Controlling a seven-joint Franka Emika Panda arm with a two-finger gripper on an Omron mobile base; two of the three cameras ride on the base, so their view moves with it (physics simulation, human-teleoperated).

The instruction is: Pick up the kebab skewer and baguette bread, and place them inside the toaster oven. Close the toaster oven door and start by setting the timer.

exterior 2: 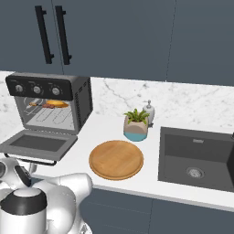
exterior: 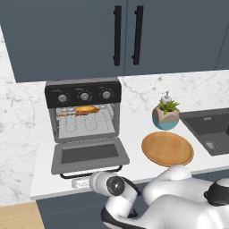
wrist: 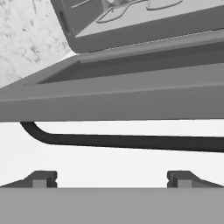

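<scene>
— Nearest? Claw (wrist: 112, 178), fingers spread wide, pinching nothing, low at the worktop (exterior: 134, 129) edge, just short of the black bar handle (wrist: 131, 141).

— And above that handle? Toaster oven door (exterior: 89, 154), dropped flat open, glass facing up.

— Food? Kebab skewer (exterior: 71, 114) and baguette bread (exterior: 87, 108) lying side by side on the upper rack inside the toaster oven (exterior: 83, 109), bread behind the skewer.

— Elsewhere? Round wooden plate (exterior: 167, 148) right of the door, bare. Potted plant (exterior: 166, 115) behind it, soap dispenser (exterior 2: 148, 111) further back, sink (exterior 2: 196, 157) at far right.
</scene>
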